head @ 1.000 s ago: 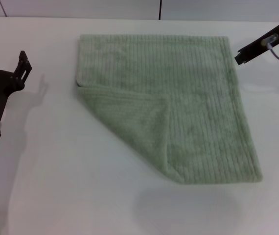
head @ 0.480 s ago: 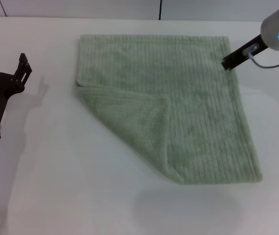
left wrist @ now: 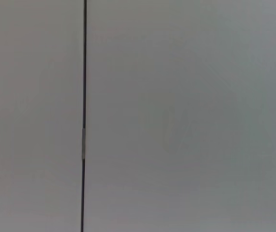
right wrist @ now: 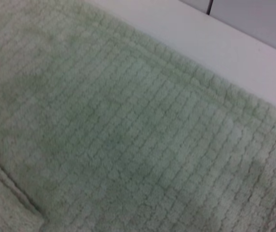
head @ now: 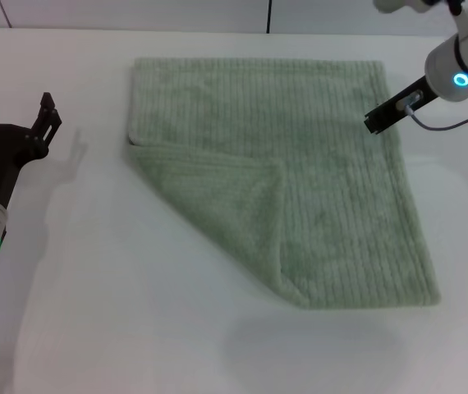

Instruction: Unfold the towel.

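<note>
The pale sage-green ribbed towel point(head: 300, 164) lies flat on the white table point(head: 119, 312). One corner is folded over onto it as a triangular flap point(head: 226, 201), with its tip near the towel's middle. My right gripper point(head: 379, 120) hovers over the towel's far right edge. The right wrist view is filled by the towel point(right wrist: 128, 125), with the flap's hemmed edge point(right wrist: 9, 193) at one corner. My left gripper point(head: 16, 111) is open and empty over bare table, well to the left of the towel. The left wrist view shows no towel.
The table's far edge meets a pale wall with a dark vertical seam point(head: 268, 15). The left wrist view shows only a grey surface with a dark seam point(left wrist: 84, 116). Bare table lies left of, in front of and right of the towel.
My right gripper has moved left and toward me, from beside the towel's far right corner to over its right edge. My left gripper has shifted slightly right.
</note>
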Robot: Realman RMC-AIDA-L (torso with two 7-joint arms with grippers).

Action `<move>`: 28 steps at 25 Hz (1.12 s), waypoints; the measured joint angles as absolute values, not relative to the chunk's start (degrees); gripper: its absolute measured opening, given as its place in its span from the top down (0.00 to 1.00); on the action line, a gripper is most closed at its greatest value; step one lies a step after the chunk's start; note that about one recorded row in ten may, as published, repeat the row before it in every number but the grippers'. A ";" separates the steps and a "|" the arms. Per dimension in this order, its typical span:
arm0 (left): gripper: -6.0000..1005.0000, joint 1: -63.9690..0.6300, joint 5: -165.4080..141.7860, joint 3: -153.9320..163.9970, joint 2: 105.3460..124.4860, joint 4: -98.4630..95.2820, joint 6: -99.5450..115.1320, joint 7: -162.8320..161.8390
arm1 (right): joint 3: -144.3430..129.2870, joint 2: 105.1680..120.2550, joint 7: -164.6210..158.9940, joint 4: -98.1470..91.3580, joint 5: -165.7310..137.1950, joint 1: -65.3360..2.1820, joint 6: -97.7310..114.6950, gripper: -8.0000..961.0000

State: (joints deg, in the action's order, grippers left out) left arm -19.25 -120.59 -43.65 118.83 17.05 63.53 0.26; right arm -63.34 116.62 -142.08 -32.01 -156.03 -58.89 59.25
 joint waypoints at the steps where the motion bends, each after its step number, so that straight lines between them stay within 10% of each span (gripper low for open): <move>1: 0.17 -19.22 -120.59 -43.58 118.83 17.05 63.54 0.26 | -63.36 116.72 -141.80 -31.19 -155.94 -58.89 58.50 0.99; 19: 0.17 -19.22 -125.62 -37.15 117.88 22.56 66.26 0.35 | -63.37 116.96 -141.67 -28.28 -155.75 -58.46 56.05 0.99; 22: 0.17 -19.31 -129.88 -37.35 116.47 26.13 65.18 0.12 | -63.37 116.99 -141.67 -28.19 -155.75 -58.42 55.98 0.99; 28: 0.17 -19.12 -139.77 -37.75 107.85 42.54 51.55 -3.83 | -63.37 117.00 -141.67 -28.20 -155.75 -58.50 56.00 0.99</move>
